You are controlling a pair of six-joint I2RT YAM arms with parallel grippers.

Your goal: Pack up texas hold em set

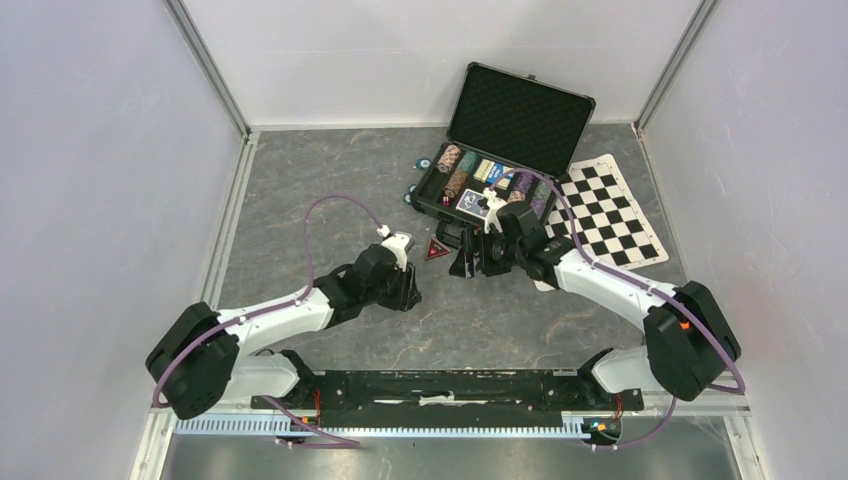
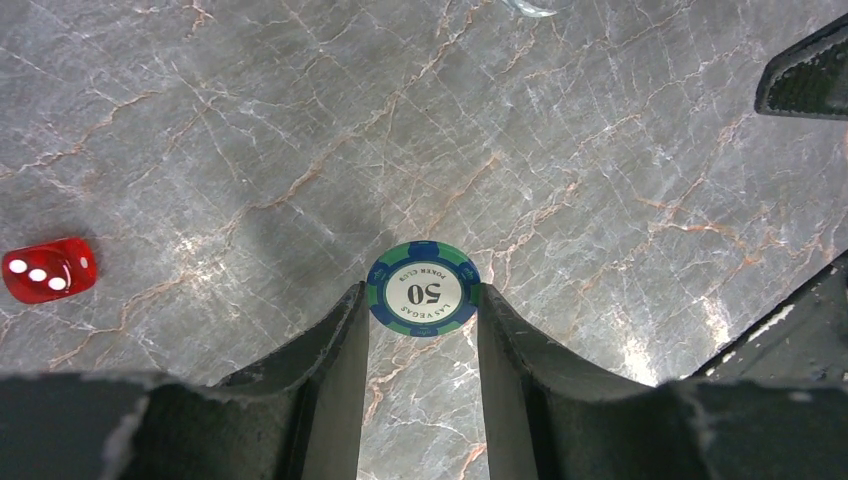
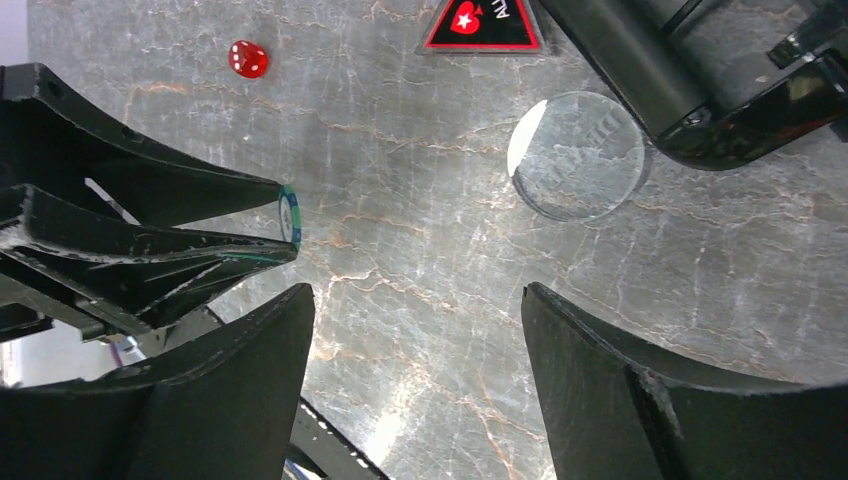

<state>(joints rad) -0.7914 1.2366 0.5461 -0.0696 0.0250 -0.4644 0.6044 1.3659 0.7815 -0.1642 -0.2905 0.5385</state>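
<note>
As left fingers (image 2: 335, 370) grip it, the chip (image 2: 423, 289) reads "50".

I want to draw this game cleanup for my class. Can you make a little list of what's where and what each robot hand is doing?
Left gripper: shut on a green-and-blue 50 chip, pinched by its edges
Right gripper: open, holding nothing
Case: open at the back, chips and cards inside
Loose on table: red die, red triangle marker, clear disc
Beside case: checkered mat
</note>
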